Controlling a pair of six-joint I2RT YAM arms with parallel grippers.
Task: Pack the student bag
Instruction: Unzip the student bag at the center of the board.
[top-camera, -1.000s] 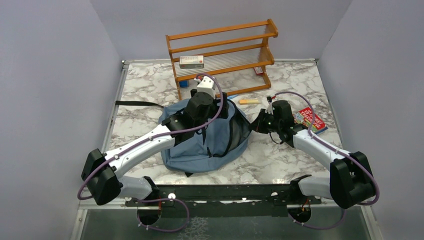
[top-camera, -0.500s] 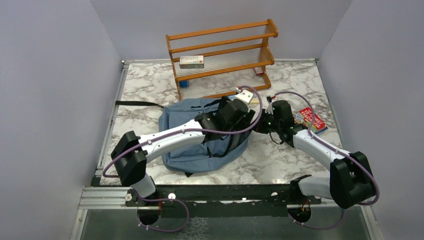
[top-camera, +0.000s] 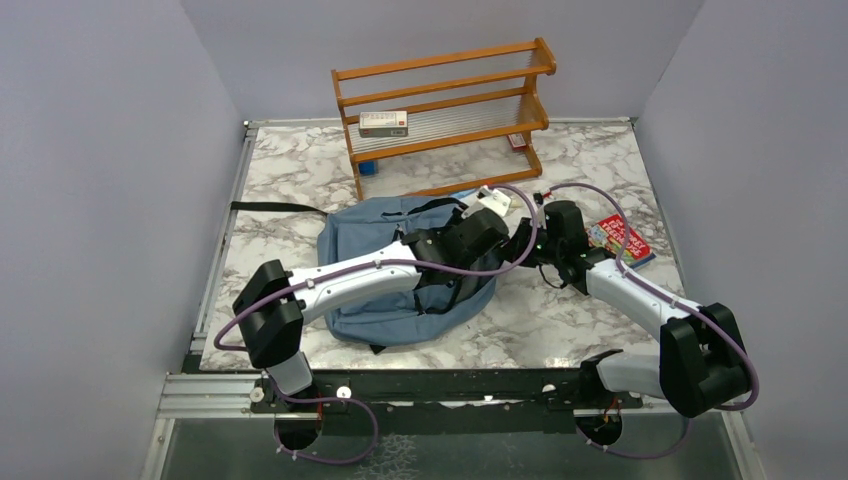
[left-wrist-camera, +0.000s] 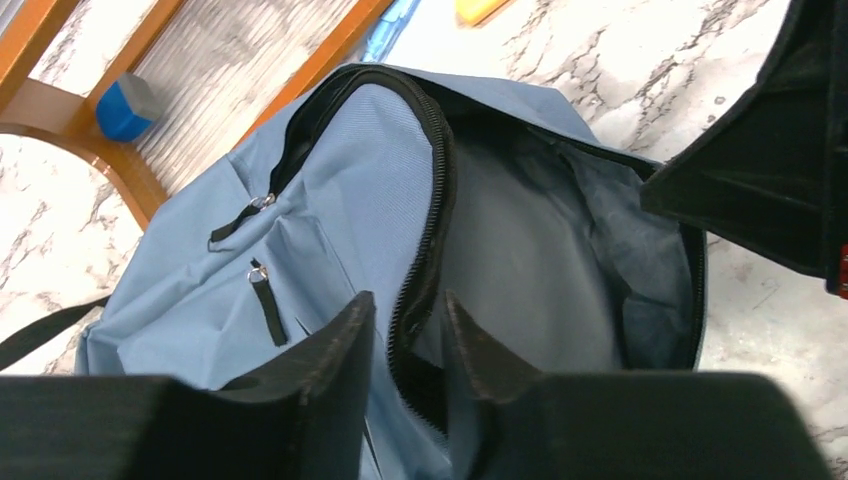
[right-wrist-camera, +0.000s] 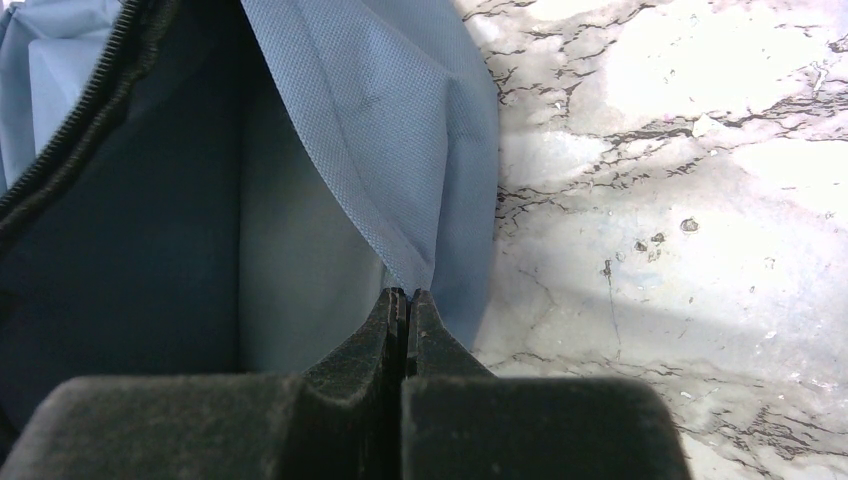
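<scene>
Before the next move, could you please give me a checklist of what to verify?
1. Main compartment of the student bag unzipped: ok.
2. Fabric edge pinched by the right gripper: ok.
3. Fingers of the left gripper either side of the zipper rim: ok.
4. Firm clamp on that rim: cannot tell.
5. Packing of the book: not ok, it lies on the table outside the bag.
</scene>
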